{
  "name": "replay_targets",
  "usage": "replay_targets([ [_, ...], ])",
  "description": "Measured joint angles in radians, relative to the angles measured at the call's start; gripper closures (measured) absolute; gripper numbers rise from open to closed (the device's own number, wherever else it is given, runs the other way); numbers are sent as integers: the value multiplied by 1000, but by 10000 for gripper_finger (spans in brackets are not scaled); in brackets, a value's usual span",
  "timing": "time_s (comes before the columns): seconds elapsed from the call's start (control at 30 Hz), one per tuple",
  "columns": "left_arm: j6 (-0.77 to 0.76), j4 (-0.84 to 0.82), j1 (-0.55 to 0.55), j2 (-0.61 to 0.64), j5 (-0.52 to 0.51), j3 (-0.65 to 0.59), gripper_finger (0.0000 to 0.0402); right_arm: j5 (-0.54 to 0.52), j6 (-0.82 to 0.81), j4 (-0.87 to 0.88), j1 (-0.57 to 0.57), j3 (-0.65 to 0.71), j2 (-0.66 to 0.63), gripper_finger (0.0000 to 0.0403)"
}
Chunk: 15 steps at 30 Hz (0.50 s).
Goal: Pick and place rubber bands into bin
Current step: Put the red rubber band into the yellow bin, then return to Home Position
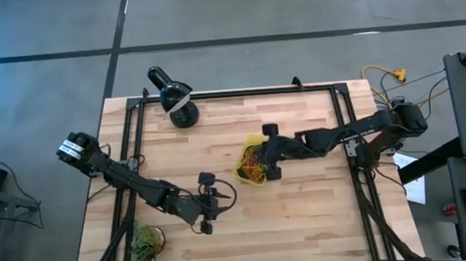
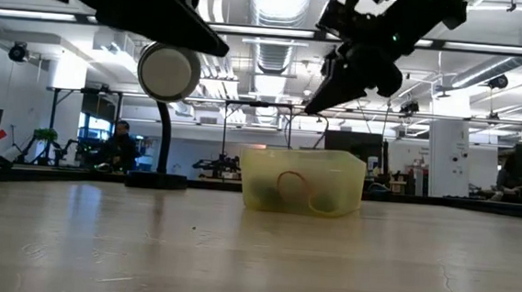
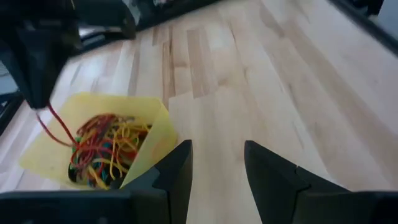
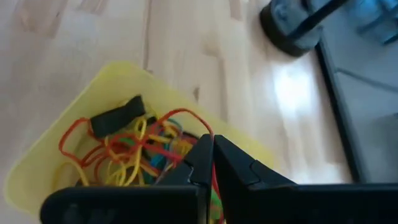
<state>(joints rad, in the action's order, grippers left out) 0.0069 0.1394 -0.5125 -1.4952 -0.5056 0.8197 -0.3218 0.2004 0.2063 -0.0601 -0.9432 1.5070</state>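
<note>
The yellow bin (image 1: 242, 169) sits near the table's middle, holding a tangle of red, orange, yellow and green rubber bands (image 4: 134, 152) and one black band (image 4: 117, 116). My right gripper (image 4: 211, 144) hovers just above the bin (image 2: 303, 181), shut on a red rubber band (image 3: 57, 127). In the left wrist view the right gripper (image 3: 38, 102) stands over the bin's far side. My left gripper (image 3: 214, 155) is open, over bare table nearer the near-left, beside the bin (image 3: 149, 146), touching nothing. My right gripper pinches one red rubber band (image 4: 198, 124) between its two fingertips, coming from above and slanting down. The band hangs slack below the fingers, and its lower end (image 3: 68, 142) lies in the pile inside the bin.
A black domed lamp (image 1: 173, 98) stands near the far edge, left of the bin. A small spiky green plant (image 1: 146, 243) sits at the near-left corner. Black frame rails run along the table's left, right and far sides. Bare wood lies right of and nearer than the bin.
</note>
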Motion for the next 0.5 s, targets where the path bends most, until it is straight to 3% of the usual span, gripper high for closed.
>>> replay_targets([
  [0.2, 48, 36, 0, 0, 0, 0, 272, 150, -59, 0, 46, 17, 0, 367],
  [0.37, 83, 38, 13, 2, -15, 4, 272, 164, -43, -7, 55, 17, 0, 320],
  [0.5, 83, 64, 38, 9, -117, 8, 272, 166, -17, -19, 54, 5, -1, 295],
])
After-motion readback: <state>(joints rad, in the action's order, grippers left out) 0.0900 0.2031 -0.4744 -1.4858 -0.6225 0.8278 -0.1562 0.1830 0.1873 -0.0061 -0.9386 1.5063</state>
